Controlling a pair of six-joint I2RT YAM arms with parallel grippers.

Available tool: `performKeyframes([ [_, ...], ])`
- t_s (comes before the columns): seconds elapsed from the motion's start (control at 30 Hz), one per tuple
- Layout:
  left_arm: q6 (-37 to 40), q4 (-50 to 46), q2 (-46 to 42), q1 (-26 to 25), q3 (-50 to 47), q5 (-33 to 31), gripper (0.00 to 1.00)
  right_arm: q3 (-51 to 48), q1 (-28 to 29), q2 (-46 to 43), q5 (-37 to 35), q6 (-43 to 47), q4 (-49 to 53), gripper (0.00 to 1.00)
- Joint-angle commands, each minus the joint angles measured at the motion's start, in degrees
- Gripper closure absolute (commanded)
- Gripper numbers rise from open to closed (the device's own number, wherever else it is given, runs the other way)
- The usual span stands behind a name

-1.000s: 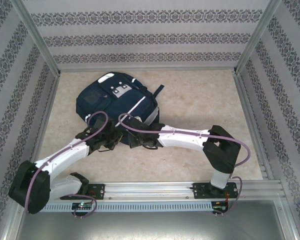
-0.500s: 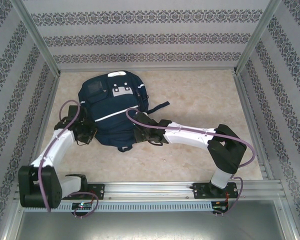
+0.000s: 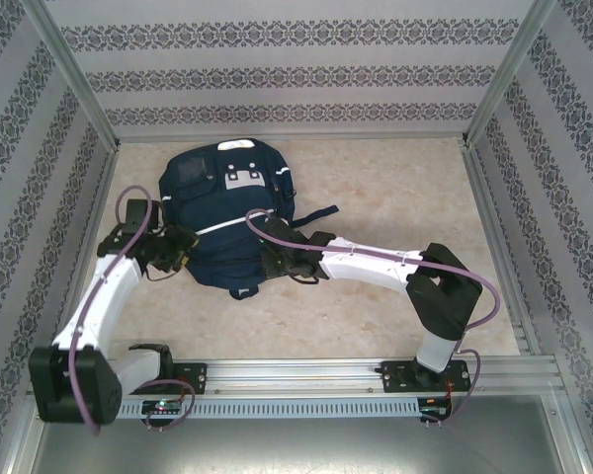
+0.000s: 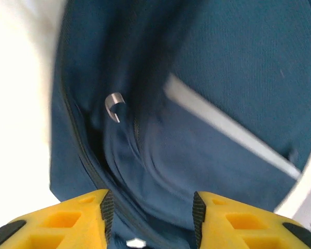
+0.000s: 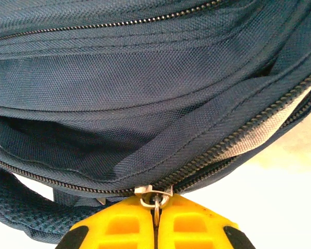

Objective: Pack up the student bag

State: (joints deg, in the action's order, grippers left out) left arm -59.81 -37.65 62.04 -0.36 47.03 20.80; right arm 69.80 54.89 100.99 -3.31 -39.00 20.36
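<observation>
Top view: student bag [image 3: 222, 202] lay flat on the table [image 3: 395, 197], upper left of centre of the frame, white-grey buckle patch [image 3: 243, 180] toward the top edge, one dark strap [image 3: 318, 209] trailing out to the right; white stripe [image 3: 227, 227] ran across its middle.

Left gripper [image 3: 183, 245] sat at the bag's left edge, about mid-height of the frame; whether it touched the fabric I couldn't tell from above. Left wrist view: left gripper [image 4: 150, 212] at the bottom edge, yellow fingers [image 4: 72, 218] apart, nothing clamped between them, only navy fabric showing beyond the gap; a small metal tab [image 4: 114, 105] sat on a seam in the upper left of centre; the white stripe [image 4: 223, 124] ran diagonally down to the right; picture was blurred, so fine detail was unclear.

Right gripper [image 3: 269, 265] was at the bag's lower right edge, near frame centre. Right wrist view: right gripper [image 5: 155, 218] at bottom centre, jaws pressed together and clamped on a zipper pull [image 5: 154, 196]; the slider sat where two zipper tracks met; above it the bag [image 5: 145, 78] showed folded navy layers with a dark gap opening at the left; pale table at lower right.
</observation>
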Motion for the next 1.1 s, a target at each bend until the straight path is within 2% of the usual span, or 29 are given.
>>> performKeyframes([
  [0.0, -10.2, 3.6, -3.1, -6.1, -4.7, 1.5, 0.53, 2.4, 0.6, 0.6, 0.5, -0.2, -0.4, 1.0],
  [0.13, -22.4, 17.1, -2.7, -16.1, -9.5, 1.7, 0.51, 2.3, 1.1, 0.4, 1.2, -0.1, -0.8, 1.0],
  [0.23, -24.7, 20.9, 0.6, -21.3, -7.7, -0.3, 0.47, 2.2, 1.4, 0.4, 1.4, 0.0, -1.1, 1.0],
  [0.3, -24.1, 20.6, 3.0, -23.1, -5.5, -1.7, 0.42, 2.2, 1.8, 0.3, 1.4, 0.0, -1.3, 1.0],
  [0.5, -25.1, 21.8, 9.8, -25.8, -4.0, -4.9, 0.44, 1.9, 3.0, -0.3, 1.4, 0.8, -2.2, 1.0],
  [0.63, -24.3, 19.9, 12.8, -26.6, -3.7, -6.6, 0.58, 1.3, 3.2, -1.0, 1.3, 1.0, -2.9, 1.0],
  [0.67, -24.4, 19.5, 13.0, -26.7, -3.9, -7.0, 0.65, 1.1, 3.2, -1.2, 1.2, 1.0, -3.1, 1.0],
  [0.73, -24.7, 18.4, 12.6, -26.7, -4.5, -8.0, 0.89, 0.6, 3.2, -1.5, 1.0, 1.1, -3.2, 1.0],
  [0.77, -24.6, 16.9, 12.1, -26.7, -4.4, -9.0, 0.98, 0.5, 3.2, -1.5, 0.9, 1.0, -3.1, 1.0],
  [0.8, -24.3, 14.8, 11.3, -26.7, -4.0, -10.3, 1.0, 0.3, 3.1, -1.6, 0.7, 1.2, -2.9, 1.0],
  [1.07, -20.1, 2.2, 2.3, -24.3, -2.7, -17.3, 1.0, -1.9, 0.3, -2.9, -2.4, 3.6, -0.4, 1.0],
])
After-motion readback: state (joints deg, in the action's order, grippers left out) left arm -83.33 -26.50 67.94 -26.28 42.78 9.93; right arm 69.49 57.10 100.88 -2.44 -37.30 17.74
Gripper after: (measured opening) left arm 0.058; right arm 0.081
